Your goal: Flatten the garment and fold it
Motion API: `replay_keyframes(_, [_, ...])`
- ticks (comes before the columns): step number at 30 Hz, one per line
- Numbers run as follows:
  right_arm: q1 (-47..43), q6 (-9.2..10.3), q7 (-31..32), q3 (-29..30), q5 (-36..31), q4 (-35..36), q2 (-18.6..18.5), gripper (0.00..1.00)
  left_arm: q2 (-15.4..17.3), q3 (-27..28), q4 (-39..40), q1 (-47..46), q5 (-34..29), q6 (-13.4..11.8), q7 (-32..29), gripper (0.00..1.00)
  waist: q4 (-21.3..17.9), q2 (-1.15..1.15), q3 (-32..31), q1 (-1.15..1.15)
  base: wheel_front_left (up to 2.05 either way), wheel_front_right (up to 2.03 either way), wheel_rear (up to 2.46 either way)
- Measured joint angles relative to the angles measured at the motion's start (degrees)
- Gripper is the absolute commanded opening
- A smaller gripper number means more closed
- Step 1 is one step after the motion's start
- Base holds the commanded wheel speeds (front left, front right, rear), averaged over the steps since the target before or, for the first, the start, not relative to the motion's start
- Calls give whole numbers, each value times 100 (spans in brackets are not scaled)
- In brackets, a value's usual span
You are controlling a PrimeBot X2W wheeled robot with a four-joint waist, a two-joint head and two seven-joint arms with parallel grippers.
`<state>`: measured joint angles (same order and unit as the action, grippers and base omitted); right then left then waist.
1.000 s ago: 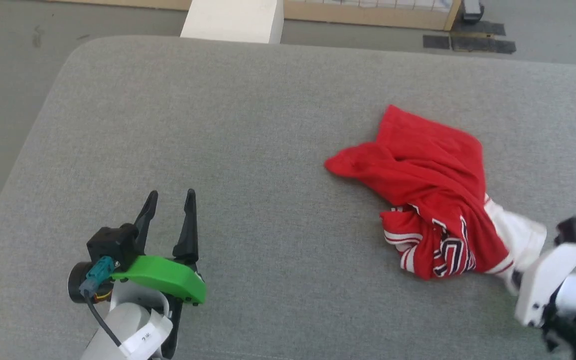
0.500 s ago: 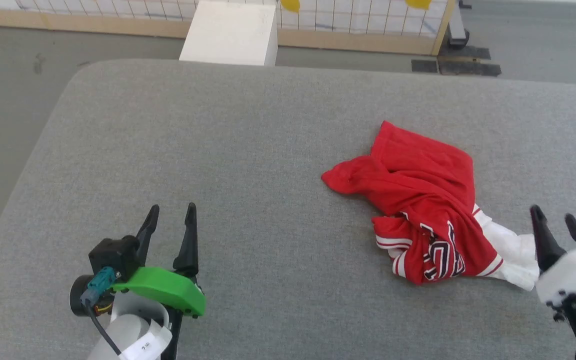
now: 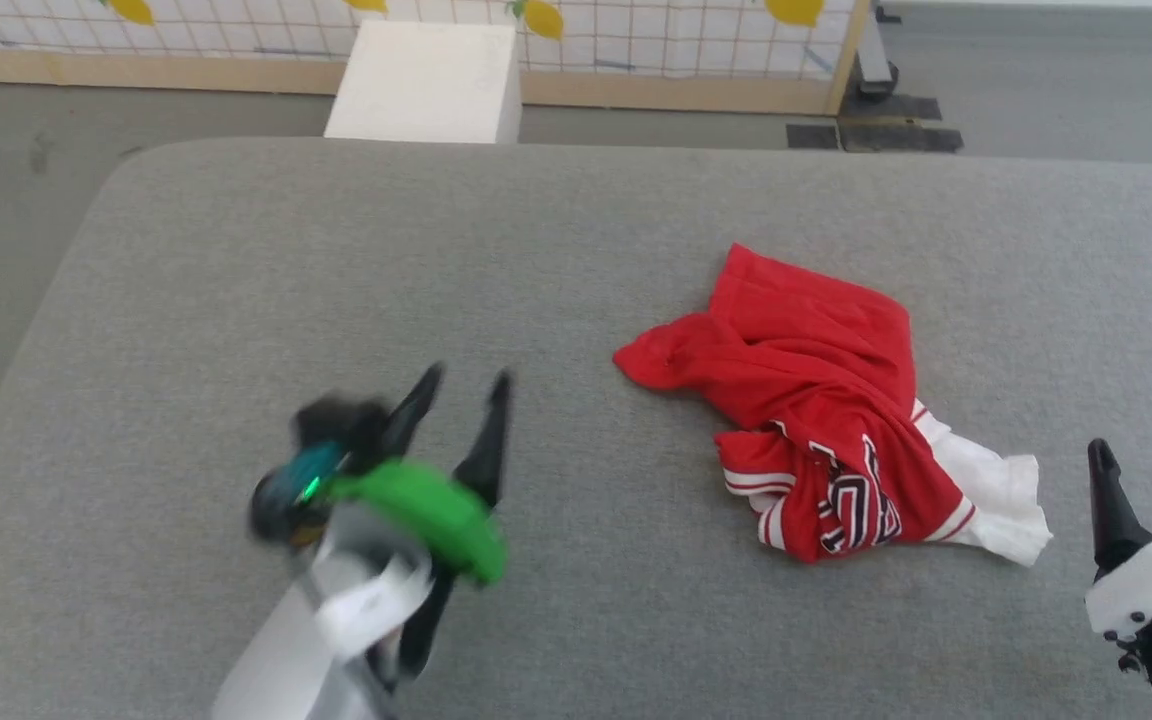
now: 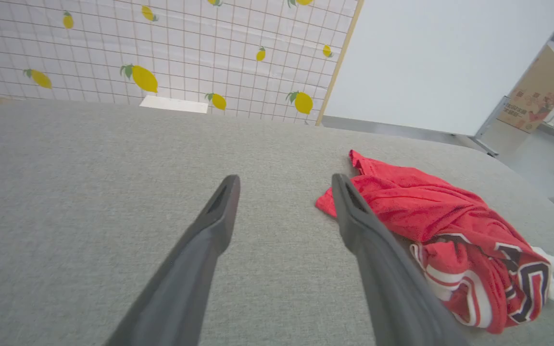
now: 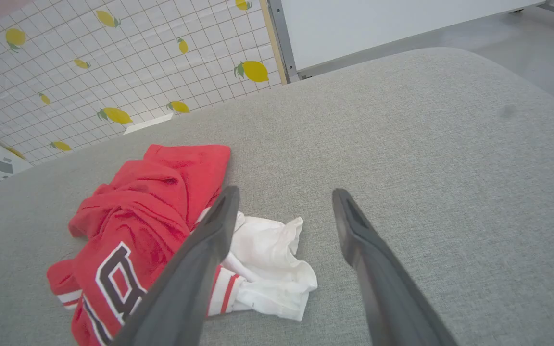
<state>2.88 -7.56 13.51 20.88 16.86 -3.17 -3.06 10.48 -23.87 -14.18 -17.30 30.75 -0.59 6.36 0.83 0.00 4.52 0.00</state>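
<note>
The garment (image 3: 816, 440) is crumpled right of center. I have left gripper (image 3: 468, 375) lower-middle and right gripper (image 3: 1132, 457) lower-right, both spread wide, empty, flanking it to pinch edges.

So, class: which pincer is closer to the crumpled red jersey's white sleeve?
The right pincer: the white sleeve of the red jersey lies beside it; the left pincer sits farther off.
</note>
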Motion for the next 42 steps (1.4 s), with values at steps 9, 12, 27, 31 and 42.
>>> replay_keyframes(9, [338, 0, 9, -62, -68, -54, 4, 100, -668, -1202, -889, -1959, 79, 519, -2061, 100, -394, 0, 368, 0, 0, 0, 0])
replay_keyframes(12, [399, 0, -18, -78, -54, -167, 9, 100, -725, -1572, -1268, -2341, 243, 560, -3040, 100, -581, 0, 489, 0, 0, 0, 0])
replay_keyframes(27, [538, 0, -379, -62, 94, -614, 9, 100, -749, -2225, -1995, -2958, 464, 350, -4918, 0, -1249, 0, 1078, 0, 0, 0, 0])
replay_keyframes(31, [547, 0, -396, -81, 92, -675, 8, 100, -750, -2158, -1904, -2943, 668, 354, -4760, 0, -1207, 0, 1106, 0, 0, 0, 0])
replay_keyframes(42, [558, 0, -355, -126, -30, -659, 10, 100, -626, -1468, -1349, -2918, 1029, 37, -3951, 0, -722, 0, 880, 0, 0, 0, 0])
